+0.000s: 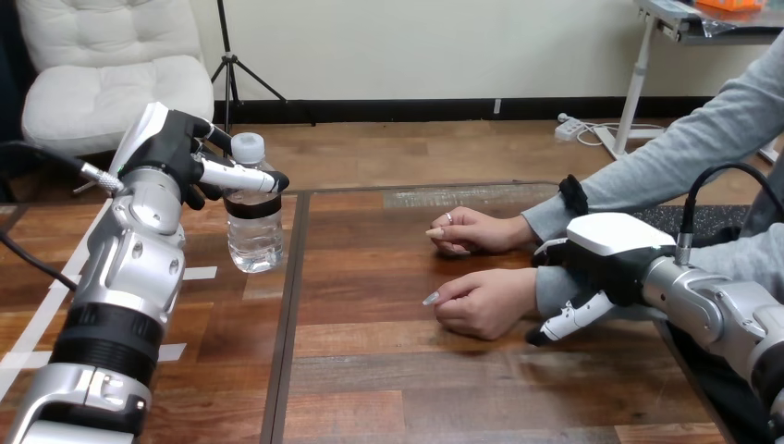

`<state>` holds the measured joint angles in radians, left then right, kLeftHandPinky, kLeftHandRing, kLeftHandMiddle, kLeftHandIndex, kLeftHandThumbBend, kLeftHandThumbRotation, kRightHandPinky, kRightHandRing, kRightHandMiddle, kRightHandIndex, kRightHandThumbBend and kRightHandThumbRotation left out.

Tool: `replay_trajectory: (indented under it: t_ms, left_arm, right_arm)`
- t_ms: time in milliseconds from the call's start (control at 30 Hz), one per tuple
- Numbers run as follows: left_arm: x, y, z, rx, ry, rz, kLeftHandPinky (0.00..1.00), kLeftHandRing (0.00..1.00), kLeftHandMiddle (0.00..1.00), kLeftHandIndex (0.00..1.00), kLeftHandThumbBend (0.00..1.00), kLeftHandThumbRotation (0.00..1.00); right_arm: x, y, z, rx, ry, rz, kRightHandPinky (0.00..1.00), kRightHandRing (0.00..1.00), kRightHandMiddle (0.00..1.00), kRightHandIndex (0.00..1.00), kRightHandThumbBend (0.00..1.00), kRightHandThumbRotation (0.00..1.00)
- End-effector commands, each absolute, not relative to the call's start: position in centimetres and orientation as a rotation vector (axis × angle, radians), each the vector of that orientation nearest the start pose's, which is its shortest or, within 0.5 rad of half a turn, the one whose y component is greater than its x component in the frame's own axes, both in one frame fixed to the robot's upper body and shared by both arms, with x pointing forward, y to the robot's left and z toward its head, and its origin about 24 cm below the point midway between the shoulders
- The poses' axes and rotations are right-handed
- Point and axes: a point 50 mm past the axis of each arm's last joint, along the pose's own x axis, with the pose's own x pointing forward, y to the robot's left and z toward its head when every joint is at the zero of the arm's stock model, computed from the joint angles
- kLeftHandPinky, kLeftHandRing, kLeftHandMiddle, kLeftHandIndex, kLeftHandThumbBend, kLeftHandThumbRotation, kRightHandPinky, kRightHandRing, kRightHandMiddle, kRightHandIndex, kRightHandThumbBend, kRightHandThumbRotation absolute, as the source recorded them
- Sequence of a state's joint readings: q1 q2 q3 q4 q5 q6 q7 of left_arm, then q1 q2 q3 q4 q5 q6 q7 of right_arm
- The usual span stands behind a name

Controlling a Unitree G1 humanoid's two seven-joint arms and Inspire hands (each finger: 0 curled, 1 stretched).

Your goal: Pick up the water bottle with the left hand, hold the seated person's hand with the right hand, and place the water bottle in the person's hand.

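Note:
A clear water bottle [255, 227] with a white cap and a dark label band stands upright at the table's left. My left hand [176, 148] is beside its neck, with its fingers [240, 176] curled round the bottle just under the cap. I cannot tell whether the bottle's base still touches the wood. The person's two hands rest on the table at the right, loosely closed: the farther hand [473, 231] and the nearer hand [481, 302]. My right hand [606, 250] lies over the wrist of the nearer hand, back upward.
White tape marks [199, 273] lie on the table [388, 370] beside my left forearm. A seam [288, 314] runs front to back between two tabletop boards. A dark mat [666, 217] lies under the person's forearms at the right.

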<state>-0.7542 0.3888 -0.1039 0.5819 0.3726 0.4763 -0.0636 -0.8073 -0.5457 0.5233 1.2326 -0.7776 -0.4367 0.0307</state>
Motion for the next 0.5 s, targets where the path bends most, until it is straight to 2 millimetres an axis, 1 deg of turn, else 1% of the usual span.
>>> replay_trajectory:
  t_ms: [0,467]
  left_arm:
    - [38.46,21.17,16.26,0.804,0.155,0.154,0.24,0.31,0.39,0.47,0.66,0.0]
    - [38.4,21.05,16.26,0.795,0.15,0.147,0.24,0.3,0.38,0.46,0.65,0.0]
  right_arm:
    - [37.1,-21.62,6.28,-1.547,0.123,0.531,0.68,0.81,0.83,0.83,1.0,0.57]
    - [37.17,-21.24,6.19,-1.583,0.118,0.55,0.68,0.8,0.82,0.82,1.0,0.51]
